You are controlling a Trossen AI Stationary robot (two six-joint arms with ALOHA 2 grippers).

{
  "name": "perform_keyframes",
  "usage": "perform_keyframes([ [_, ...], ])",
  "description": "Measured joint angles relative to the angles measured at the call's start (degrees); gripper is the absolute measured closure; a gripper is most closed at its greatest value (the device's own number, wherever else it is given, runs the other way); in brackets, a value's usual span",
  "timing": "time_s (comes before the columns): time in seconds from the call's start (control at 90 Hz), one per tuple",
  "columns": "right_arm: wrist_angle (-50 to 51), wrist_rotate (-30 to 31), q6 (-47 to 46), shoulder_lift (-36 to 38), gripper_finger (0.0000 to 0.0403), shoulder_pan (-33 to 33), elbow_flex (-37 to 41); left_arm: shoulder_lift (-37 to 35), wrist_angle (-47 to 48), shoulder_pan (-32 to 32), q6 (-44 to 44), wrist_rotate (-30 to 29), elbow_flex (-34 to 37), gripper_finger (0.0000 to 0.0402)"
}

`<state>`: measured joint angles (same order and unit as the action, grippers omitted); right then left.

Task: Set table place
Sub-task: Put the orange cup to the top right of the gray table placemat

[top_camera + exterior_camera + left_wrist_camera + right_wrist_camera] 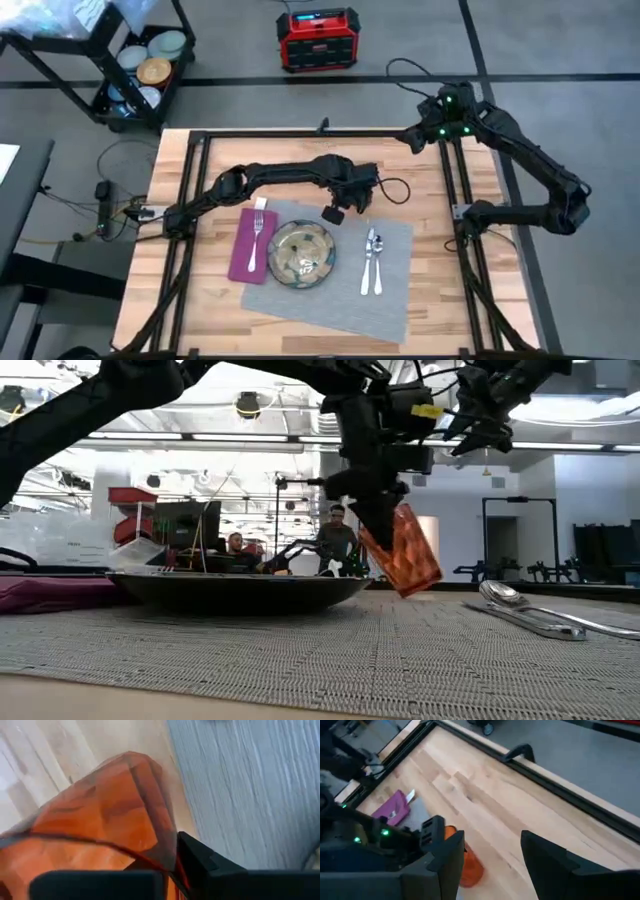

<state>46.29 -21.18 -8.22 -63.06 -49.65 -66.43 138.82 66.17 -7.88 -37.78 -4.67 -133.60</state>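
Tilted above the bare wood just beyond the placemat point(345, 290), the orange cup point(404, 552) hangs clamped in the left hand point(336, 214), apparently awaiting placement beside the plate point(304, 254).

Left arm: extended from the left edge of the desk point(480, 290) across to its middle, elbow bent, wrist pitched down. Left gripper point(335, 214) raised off the surface, fingers point(210, 870) clamped on the tilted orange cup point(402, 550).

Right arm: folded back on itself at the far right, forearm angled toward the far rail. Right gripper point(418, 137) hovers near the far edge, fingers point(555, 862) spread apart, holding nothing.
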Motion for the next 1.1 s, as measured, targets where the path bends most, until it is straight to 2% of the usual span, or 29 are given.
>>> perform_keyframes([
  [0.244,3.87,-2.53,2.65,0.15,0.0183,-0.02,0.00,0.00,-4.46,0.59,1.20,-2.80,0.00,0.0259],
  [0.422,7.96,-3.24,4.44,0.17,0.0178,0.17,0.00,0.00,-5.28,0.47,4.45,-10.82,-0.20,0.0217],
  [0.589,12.41,-3.29,7.10,0.10,0.0178,0.17,0.00,-2.13,-2.29,-0.78,11.20,-12.29,-1.03,0.0208],
  [0.822,10.60,-3.31,7.38,-0.47,0.0178,1.08,0.00,-11.44,-2.13,-3.43,22.28,-4.41,-1.03,0.0211],
  [1.1,7.46,-3.22,7.35,-8.26,0.0178,5.82,0.02,-19.28,8.76,-6.87,31.72,-3.15,-1.09,0.0212],
])
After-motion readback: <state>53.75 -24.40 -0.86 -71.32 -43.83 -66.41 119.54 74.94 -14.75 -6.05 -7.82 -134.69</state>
